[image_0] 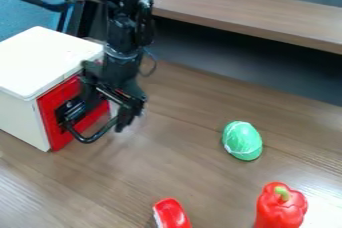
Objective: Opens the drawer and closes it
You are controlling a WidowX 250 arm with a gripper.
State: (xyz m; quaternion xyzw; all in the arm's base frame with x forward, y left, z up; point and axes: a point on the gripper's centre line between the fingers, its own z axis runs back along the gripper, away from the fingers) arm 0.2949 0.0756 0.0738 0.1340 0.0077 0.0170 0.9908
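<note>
Clearly, in the camera view, my claw hangs low at the left of the view, right in front of the drawer. My black arm comes down from the top edge, so the claw sits over the bench, beside the right-hand part of the red drawer front. The drawer belongs to a white box at the left edge, and its front lies close against the box, so it looks closed to me. A dark, curved handle stands out from that front towards the camera, its loop bending round just beside my claw. Whether the two touch, I cannot tell. My claw is apart, not clamped on the handle, though dark parts overlap there.

Well apart from my claw, to the right, a green egg-shaped thing with pale lines rests on the bench. Nearer the camera, a red pepper with a green stem is at the lower right, and a red thing with a whitish side lies at the bottom edge. Behind the bench runs a raised wooden shelf.
</note>
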